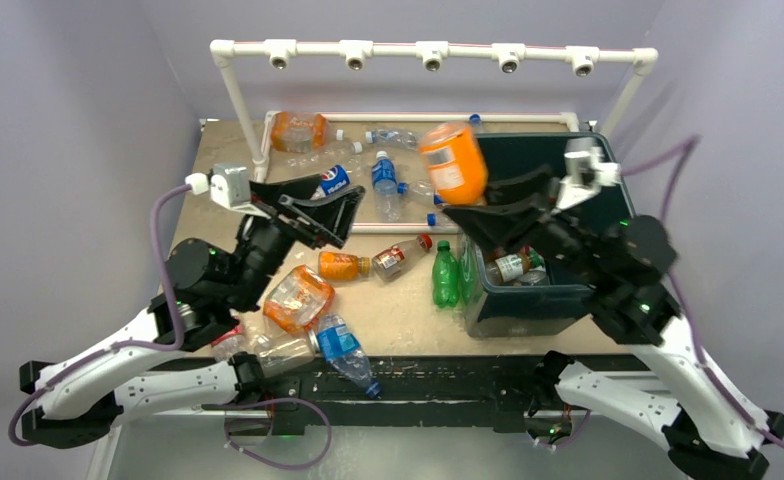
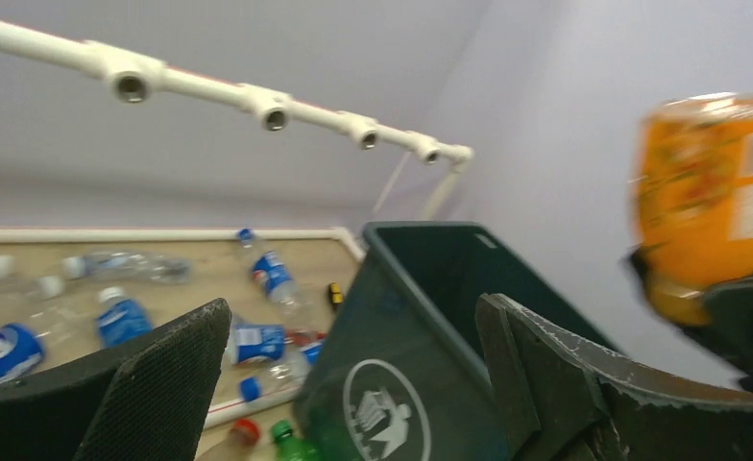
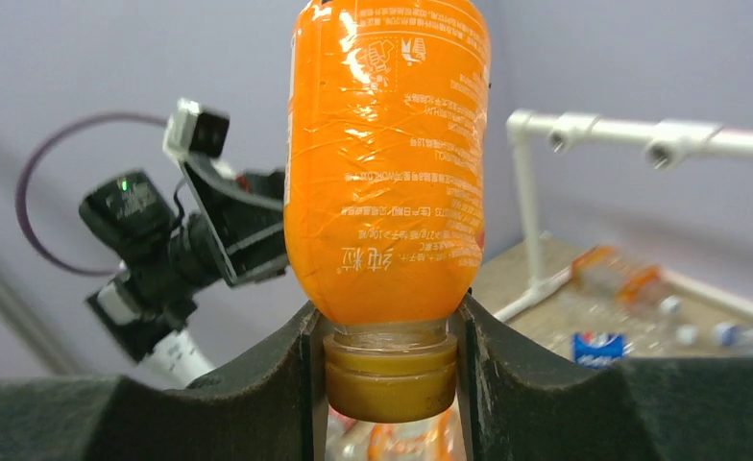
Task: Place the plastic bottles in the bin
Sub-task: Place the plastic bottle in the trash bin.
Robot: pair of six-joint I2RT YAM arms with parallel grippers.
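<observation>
The right gripper (image 3: pixel 387 331) had its fingers pinched on the neck of an orange bottle (image 3: pixel 387 163), between body and cap, holding it high by the left rim of the bin (image 1: pixel 528 305). The left gripper (image 1: pixel 340 218) hung spread wide and empty over the table (image 1: pixel 398 325), left of the bin. A few bottles (image 1: pixel 513 265) lay in the bin; many more lay on the table, 1 green bottle (image 1: pixel 446 273) just beside its wall. The step looked like the carry to the drop. The next move called for bringing the orange bottle fully over the opening, clear of the rim, then parting the fingers
</observation>
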